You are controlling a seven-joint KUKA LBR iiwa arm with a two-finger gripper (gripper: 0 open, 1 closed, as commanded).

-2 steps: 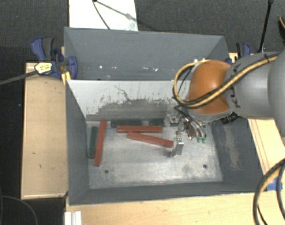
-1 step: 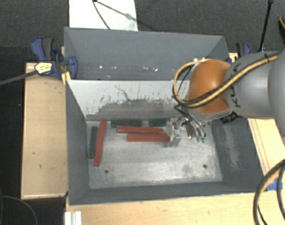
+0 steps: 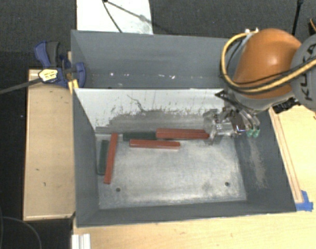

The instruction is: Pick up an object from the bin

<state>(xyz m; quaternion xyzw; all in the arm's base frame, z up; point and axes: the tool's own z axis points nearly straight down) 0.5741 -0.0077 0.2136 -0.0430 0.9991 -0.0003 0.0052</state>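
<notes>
My gripper (image 3: 216,132) is low at the back right of the bin floor, at the right end of a long red-brown stick (image 3: 181,134) that lies along the back wall. Its fingertips sit right at that end, but I cannot make out how they stand. A dark green stick (image 3: 139,137) lies end to end with the red one, to its left. Just in front of them lies a second red-brown stick (image 3: 154,144), parallel to the first.
At the left side of the floor a red-brown stick (image 3: 110,158) and a dark green stick (image 3: 102,157) lie side by side, running front to back. The arm with its orange cover hangs over the bin's back right corner.
</notes>
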